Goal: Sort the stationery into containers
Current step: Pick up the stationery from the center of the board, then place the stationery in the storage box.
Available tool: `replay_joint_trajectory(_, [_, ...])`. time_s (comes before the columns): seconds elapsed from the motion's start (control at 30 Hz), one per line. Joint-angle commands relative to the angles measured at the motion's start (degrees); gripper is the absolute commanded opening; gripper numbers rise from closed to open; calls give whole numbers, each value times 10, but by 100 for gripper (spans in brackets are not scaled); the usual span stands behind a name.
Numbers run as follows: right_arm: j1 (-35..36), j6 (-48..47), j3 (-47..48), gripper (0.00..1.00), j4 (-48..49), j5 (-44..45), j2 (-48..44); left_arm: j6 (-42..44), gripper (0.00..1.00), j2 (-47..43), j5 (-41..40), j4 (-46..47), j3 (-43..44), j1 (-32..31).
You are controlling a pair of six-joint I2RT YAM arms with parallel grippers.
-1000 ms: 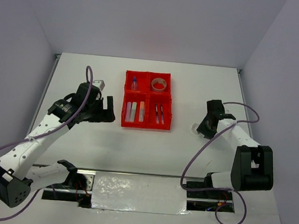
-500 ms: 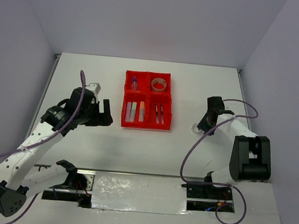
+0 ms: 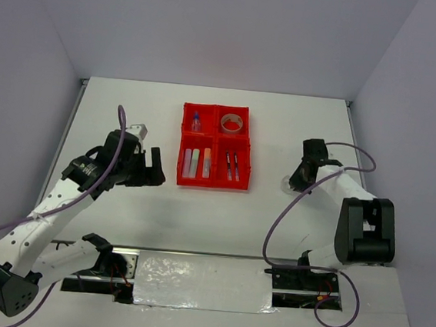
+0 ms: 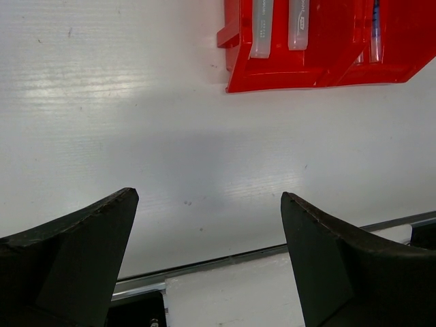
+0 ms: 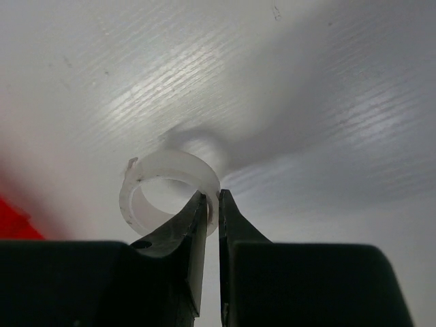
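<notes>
Right gripper (image 5: 211,204) was closed within the last second, now pinched on the white ring (image 5: 160,174), held just above the table (image 3: 299,125) right of the red tray (image 3: 216,135) | left gripper (image 4: 208,197) spread wide, empty | sticks (image 3: 195,163), pens (image 3: 232,166), bottle (image 3: 196,120), tape roll (image 3: 232,122) sorted; ring outstanding

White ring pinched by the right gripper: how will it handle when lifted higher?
The white ring looks thin-walled and translucent, so probably light and squashable. The right gripper pinches one spot of its wall, so it may pivot. Dropped on edge, it could roll.
</notes>
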Motion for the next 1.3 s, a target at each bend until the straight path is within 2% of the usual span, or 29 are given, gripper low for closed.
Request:
replay_joint_trajectory(0.0, [10,-8,76,0,-10,2,-66,-10,99,3,7,23,7,2])
replay_joint_trajectory(0.13, [46,-33,208,0,-53,-26,-37,-11,99,6,7,29,5,2])
replay_joint_trajectory(0.47, [140,-89,563,1,-92,-116,251,-8,99,18,12,39,22,2])
replay_joint_trajectory(0.77, [151,-111,702,2,-111,-113,376,-12,99,12,29,57,0,2])
replay_joint_trajectory(1.27, [172,-123,768,10,-127,-117,454,9,99,37,25,59,-26,2])
